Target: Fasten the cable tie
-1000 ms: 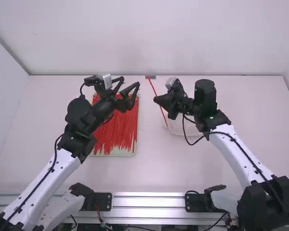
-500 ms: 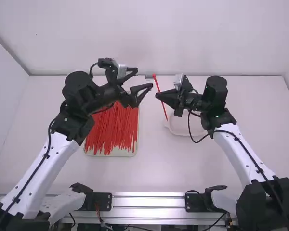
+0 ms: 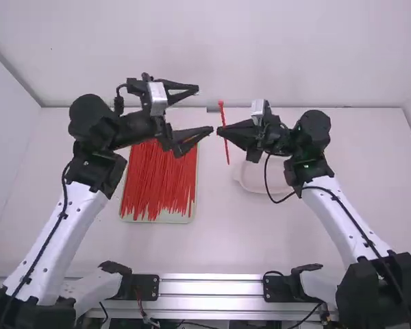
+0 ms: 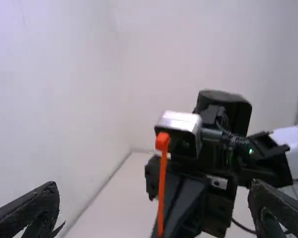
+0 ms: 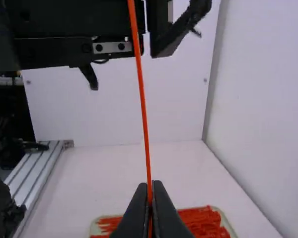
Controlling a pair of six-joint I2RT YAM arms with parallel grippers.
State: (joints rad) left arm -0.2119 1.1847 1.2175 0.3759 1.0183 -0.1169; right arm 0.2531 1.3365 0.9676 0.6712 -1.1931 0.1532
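Note:
A red cable tie (image 3: 223, 130) is held upright in the air by my right gripper (image 3: 222, 134), which is shut on its middle; in the right wrist view the tie (image 5: 141, 104) rises straight from the closed fingertips (image 5: 150, 194). The left wrist view faces the same tie (image 4: 161, 188), its square head uppermost, in front of the right gripper. My left gripper (image 3: 195, 110) is open wide and raised above the table, just left of the tie, with one finger high and one low.
A tray (image 3: 185, 218) of many red cable ties (image 3: 157, 181) lies on the table under the left arm. A clear shallow container (image 3: 250, 181) sits below the right gripper. White walls close off the back and left.
Both grippers have risen and drawn closer together. The left arm has swung up and turned its open fingers toward the tie; the right gripper has lifted the tie to a more upright pose.

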